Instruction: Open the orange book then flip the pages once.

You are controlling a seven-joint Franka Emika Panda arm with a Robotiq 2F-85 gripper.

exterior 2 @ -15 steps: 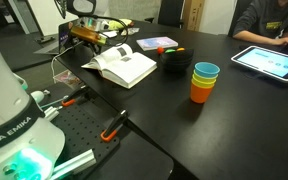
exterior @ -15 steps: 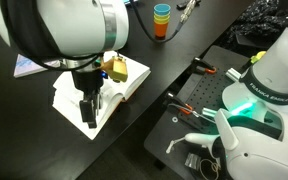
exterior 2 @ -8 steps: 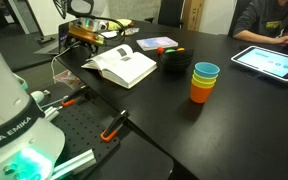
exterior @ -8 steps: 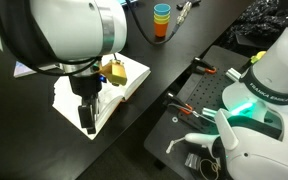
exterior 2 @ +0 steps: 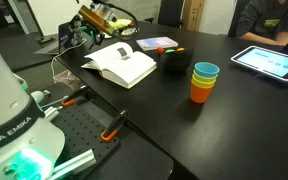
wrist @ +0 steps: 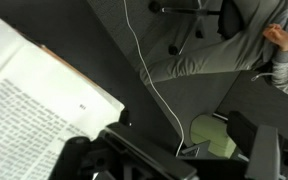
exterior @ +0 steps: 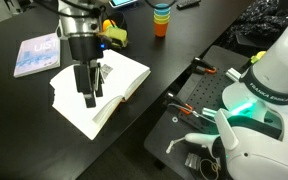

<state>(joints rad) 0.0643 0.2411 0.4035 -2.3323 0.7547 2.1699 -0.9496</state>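
White pages (exterior: 124, 75) of the open orange book (exterior: 79, 112) lie flat on the black counter (exterior: 174, 55), well below our pincer (exterior: 91, 97), which hangs out by the book's outer corner; its jaws are parted.

The pages (exterior: 114, 80) are white with rows of fine grey print, and the table (exterior: 174, 55) is plain black. The thin book (exterior: 36, 55) is light blue, and the cup stack (exterior 2: 205, 82) goes orange, yellow, green, then blue up top.
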